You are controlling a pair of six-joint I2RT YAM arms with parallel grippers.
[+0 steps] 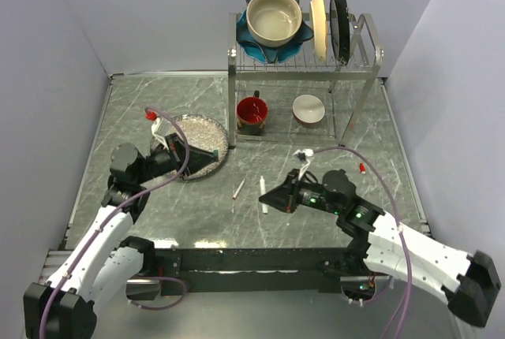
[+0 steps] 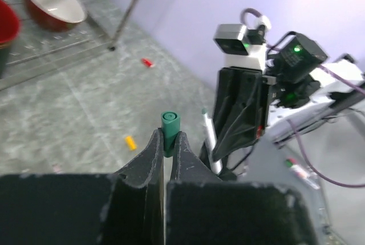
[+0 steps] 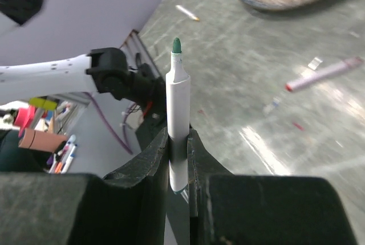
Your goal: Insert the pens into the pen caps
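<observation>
A green cap (image 2: 170, 126) and a white pen (image 3: 175, 91) are held apart, one in each gripper.

The left gripper (image 2: 166, 141) is closed narrowly on the green cap, which is pinched upright between the fingertips. The right gripper (image 3: 178, 139) is clamped on the barrel of the white pen, which is kept upright with its green tip bared. A red-ended pen (image 3: 322, 73) and a yellow-ended pen (image 3: 187, 12) are seen lying on the table (image 1: 158, 102). A red cap (image 2: 147, 62) and a yellow cap (image 2: 131, 142) are seen loose there, well apart.
</observation>
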